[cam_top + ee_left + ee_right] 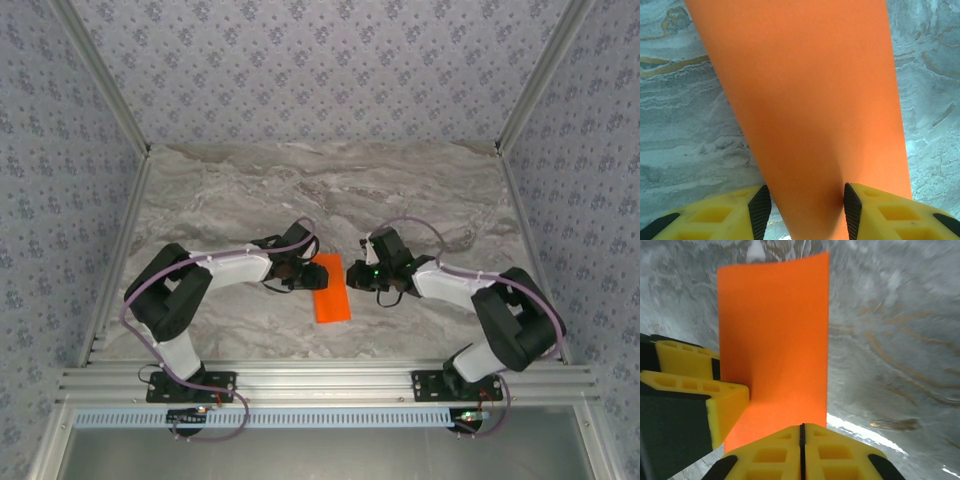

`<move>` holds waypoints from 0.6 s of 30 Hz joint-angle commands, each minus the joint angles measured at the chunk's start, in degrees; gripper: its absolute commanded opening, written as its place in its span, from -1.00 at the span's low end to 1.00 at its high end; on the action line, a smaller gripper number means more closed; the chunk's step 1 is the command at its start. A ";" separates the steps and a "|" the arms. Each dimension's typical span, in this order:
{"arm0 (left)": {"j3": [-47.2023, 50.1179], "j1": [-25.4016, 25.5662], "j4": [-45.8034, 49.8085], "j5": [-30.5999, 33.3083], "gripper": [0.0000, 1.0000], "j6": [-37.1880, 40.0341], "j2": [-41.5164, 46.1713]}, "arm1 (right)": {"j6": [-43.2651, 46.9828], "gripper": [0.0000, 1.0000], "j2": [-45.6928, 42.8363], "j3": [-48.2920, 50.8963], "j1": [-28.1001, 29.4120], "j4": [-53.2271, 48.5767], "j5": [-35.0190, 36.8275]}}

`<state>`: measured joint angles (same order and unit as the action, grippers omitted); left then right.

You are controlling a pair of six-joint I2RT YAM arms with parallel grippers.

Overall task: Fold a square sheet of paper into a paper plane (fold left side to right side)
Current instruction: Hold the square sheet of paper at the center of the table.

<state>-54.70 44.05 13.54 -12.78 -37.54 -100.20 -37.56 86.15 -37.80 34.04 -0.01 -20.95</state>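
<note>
The sheet of paper (330, 288) is a narrow bright orange strip on the marble table (300, 190), between the two grippers. My left gripper (303, 276) is at its left edge and stands open. In the left wrist view the sheet of paper (805, 100) runs through the gap between the black pads (760, 210) and touches the right one. My right gripper (357, 275) is at the right edge. In the right wrist view it (801, 427) is shut, pads together, tips over the paper's (775, 335) near edge. Beyond them the sheet bends upward. The left gripper's yellow fingers (695, 390) show at its left.
Patterned walls (320, 70) and metal posts (100, 80) enclose the table on three sides. An aluminium rail (320, 382) with the arm bases runs along the near edge. Bare marble extends behind the grippers.
</note>
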 commanded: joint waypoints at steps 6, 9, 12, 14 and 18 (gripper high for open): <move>0.21 0.71 0.70 1.54 -0.07 0.37 -2.91 | -1.55 -0.90 6.18 -4.10 3.12 1.69 -1.65; 0.22 0.72 0.74 1.66 -0.06 0.43 -2.89 | -1.46 -0.90 7.18 -4.63 3.41 1.15 -1.05; 0.27 0.68 0.79 1.65 -0.06 0.41 -2.94 | -1.25 -0.90 8.36 -5.30 3.52 -0.47 -0.21; 0.25 0.72 0.78 1.67 -0.06 0.53 -2.93 | -1.02 -0.90 8.96 -5.57 3.56 -1.48 0.50; 0.21 0.70 0.76 1.65 -0.06 0.42 -2.76 | -0.51 -0.90 10.32 -6.05 3.49 -3.94 1.58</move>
<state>-54.70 44.05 13.52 -12.78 -37.54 -100.20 -38.15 95.00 -42.26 37.28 -0.10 -21.28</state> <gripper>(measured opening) 0.468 0.054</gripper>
